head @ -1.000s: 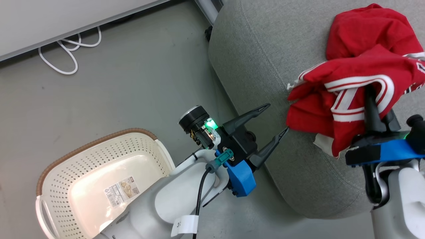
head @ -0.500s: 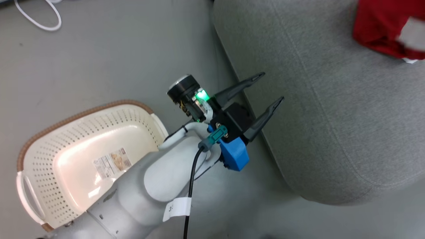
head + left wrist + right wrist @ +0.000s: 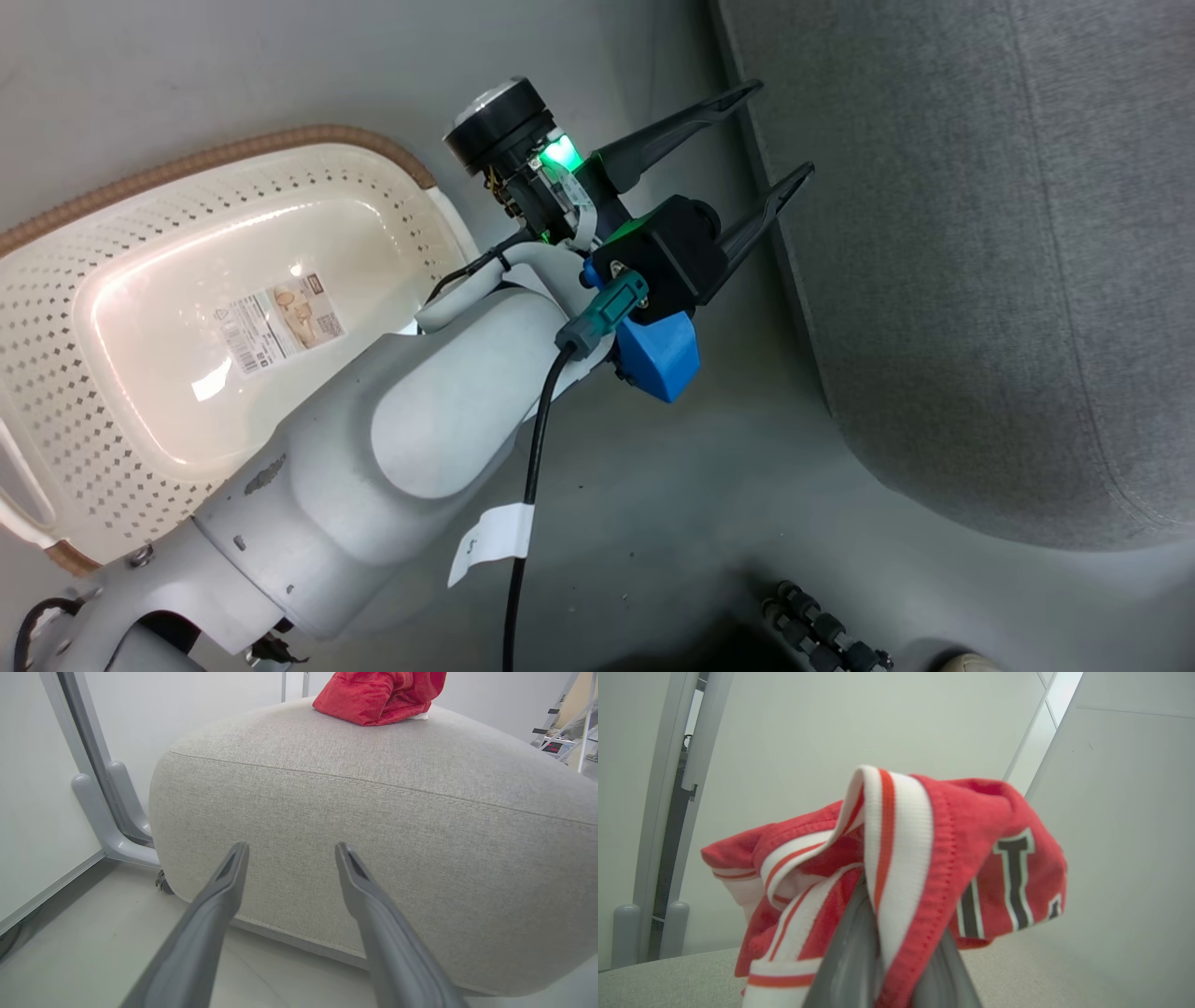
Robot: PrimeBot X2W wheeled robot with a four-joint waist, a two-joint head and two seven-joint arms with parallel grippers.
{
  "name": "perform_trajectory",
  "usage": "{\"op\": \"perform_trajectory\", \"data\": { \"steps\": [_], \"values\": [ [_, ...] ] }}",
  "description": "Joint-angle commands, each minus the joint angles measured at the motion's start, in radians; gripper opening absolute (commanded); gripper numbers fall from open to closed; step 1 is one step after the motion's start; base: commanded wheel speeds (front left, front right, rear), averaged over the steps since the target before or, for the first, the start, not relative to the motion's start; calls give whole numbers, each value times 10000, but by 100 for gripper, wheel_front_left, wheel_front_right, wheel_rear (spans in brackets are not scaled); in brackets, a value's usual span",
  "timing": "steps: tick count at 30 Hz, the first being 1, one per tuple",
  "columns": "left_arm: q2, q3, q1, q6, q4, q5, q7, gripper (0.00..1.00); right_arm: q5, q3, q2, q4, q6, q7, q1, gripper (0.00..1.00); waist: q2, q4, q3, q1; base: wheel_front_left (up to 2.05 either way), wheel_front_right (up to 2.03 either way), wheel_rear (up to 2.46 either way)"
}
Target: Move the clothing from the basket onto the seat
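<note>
Right fingers (image 3: 850,961) pinch the clothing (image 3: 924,858), tips hidden under it; left fingers (image 3: 210,919) spread wide, empty.

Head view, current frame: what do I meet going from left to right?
Cream-white perforated plastic basket with a brown woven-look rim → left gripper with two long dark fingers, open → large grey fabric-upholstered seat.

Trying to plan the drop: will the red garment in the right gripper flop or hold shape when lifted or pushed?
Likely floppy: the garment folds and droops over the fingers, holding no shape. Probably light, since a pinch on its striped trim holds it up. Pushed on the fabric seat, it may bunch, not slide.
</note>
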Motion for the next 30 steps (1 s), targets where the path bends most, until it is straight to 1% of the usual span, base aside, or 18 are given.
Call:
{"op": "perform_trajectory", "data": {
  "steps": [1, 4, 11, 14, 18, 19, 20, 21, 25, 30],
  "values": [
    [60, 25, -214, 48, -69, 34, 6, 100, -61, -58, 5, 135, 1, -4, 22, 0, 0, 77, 220, -1, 0, 0, 0],
    [144, -2, -210, 79, -169, 21, 34, 100, -192, -251, 339, 863, 1, -4, 391, 0, 0, 78, 359, -1, 0, 0, 0],
    [321, -87, -153, 127, -291, -29, 121, 100, -215, -111, 1122, 1710, 1, -4, 839, 0, 0, 13, 414, -1, 0, 0, 0],
    [329, -126, -196, 126, -332, -64, 156, 100, -150, 50, 1317, 2129, 1, -2, 934, 0, 0, 29, 405, -1, 0, 0, 0],
    [310, -170, -246, 155, -327, -71, 138, 100, -66, 202, 1363, 2416, 1, -2, 902, 0, 0, 46, 308, -1, 0, 0, 0],
    [297, -184, -247, 164, -317, -65, 122, 100, -67, 211, 1375, 2410, 1, -2, 914, 27, 0, 48, 269, -1, 0, 0, 0],
    [286, -204, -228, 167, -297, -72, 95, 100, -77, 221, 1372, 2410, 1, -2, 960, 62, 0, 54, 206, -1, 0, 0, 0],
    [269, -220, -192, 182, -277, -83, 60, 100, -66, 217, 1369, 2402, 1, -2, 1034, 100, 0, 63, 127, -1, 0, 0, 0],
    [120, -254, 40, 220, -162, -190, -109, 100, -107, 121, 1321, 2107, 1, -2, 1466, 100, 0, 110, -325, -1, 0, 0, 0],
    [-108, -142, 429, 313, 79, -424, -338, 100, -279, 290, 1407, 1419, 1, -4, 2529, 100, 0, 161, -1331, -1, 0, 0, 0]
  ]
}}
